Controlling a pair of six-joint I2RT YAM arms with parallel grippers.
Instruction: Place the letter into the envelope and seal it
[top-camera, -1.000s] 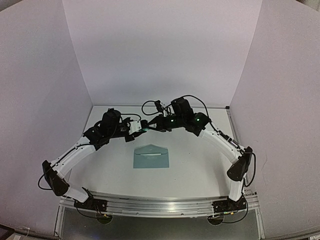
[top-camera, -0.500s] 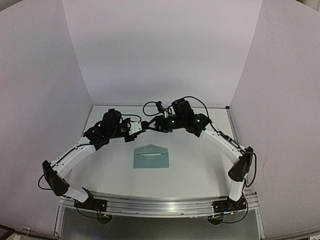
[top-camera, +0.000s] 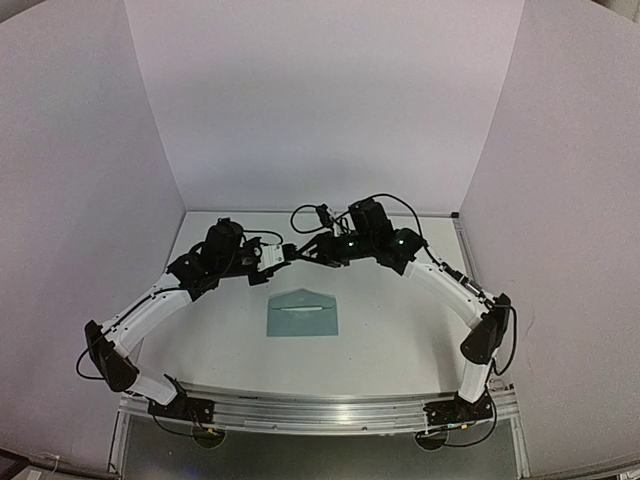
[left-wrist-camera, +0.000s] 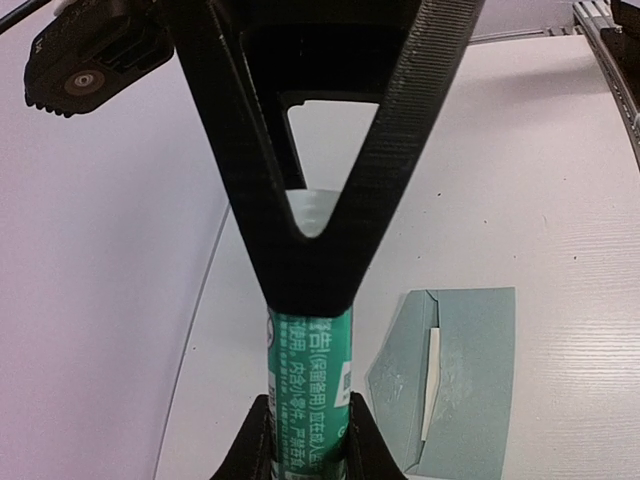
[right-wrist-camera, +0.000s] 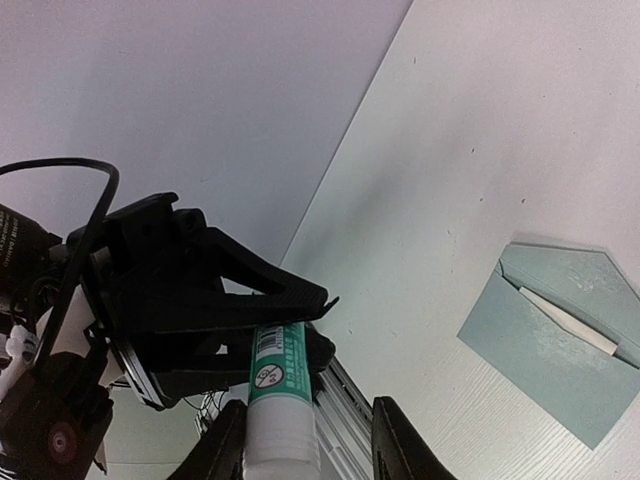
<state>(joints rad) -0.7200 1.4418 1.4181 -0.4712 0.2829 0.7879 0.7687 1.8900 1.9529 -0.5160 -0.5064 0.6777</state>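
Observation:
The teal envelope (top-camera: 304, 314) lies flat mid-table with its triangular flap open toward the back; it also shows in both wrist views, envelope (left-wrist-camera: 470, 380) and envelope (right-wrist-camera: 560, 350). A pale sliver sits at its mouth; the letter itself is hidden. Above the table behind it, my left gripper (top-camera: 283, 254) is shut on a green glue stick (left-wrist-camera: 308, 380). The glue stick (right-wrist-camera: 278, 375) has its white end lying between the fingers of my right gripper (right-wrist-camera: 305, 450), whose jaws stand wider than that end, with a gap on one side.
White enclosure walls stand close on the left, back and right. An aluminium rail (top-camera: 320, 410) runs along the near edge where both arm bases are bolted. Black cables loop above the right wrist (top-camera: 320, 212).
My right gripper has opened off the white end of the glue stick and drawn slightly to the right. The left gripper has stayed shut on the stick. The envelope has not moved.

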